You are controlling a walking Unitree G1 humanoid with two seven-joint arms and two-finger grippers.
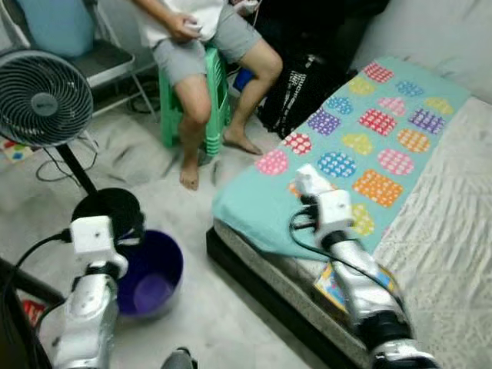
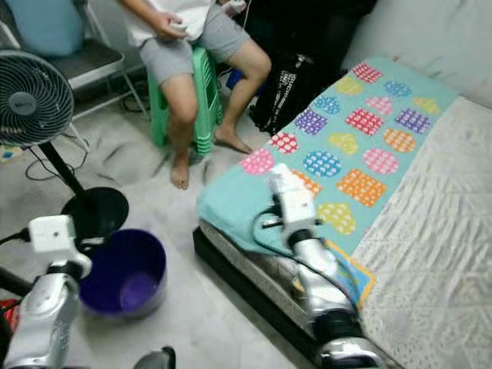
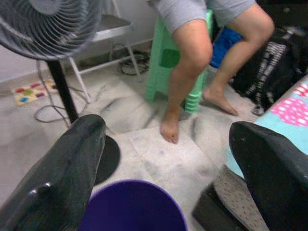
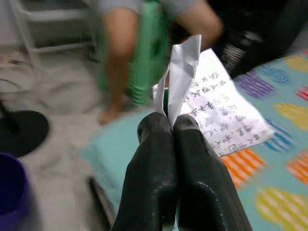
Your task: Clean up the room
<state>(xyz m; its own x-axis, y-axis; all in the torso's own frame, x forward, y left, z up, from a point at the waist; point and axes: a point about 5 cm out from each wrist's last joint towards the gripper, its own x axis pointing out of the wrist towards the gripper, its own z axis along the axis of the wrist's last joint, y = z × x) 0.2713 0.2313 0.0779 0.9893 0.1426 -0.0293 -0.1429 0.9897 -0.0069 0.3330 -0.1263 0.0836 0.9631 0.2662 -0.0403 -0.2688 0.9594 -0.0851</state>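
Left eye view: patterned bed cover (image 1: 361,146), purple bin (image 1: 154,278) alongside.

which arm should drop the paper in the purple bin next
Right. The right gripper already has its jaws shut on the white paper above the bed. The left gripper hovers with jaws open over the purple bin, holding nothing.
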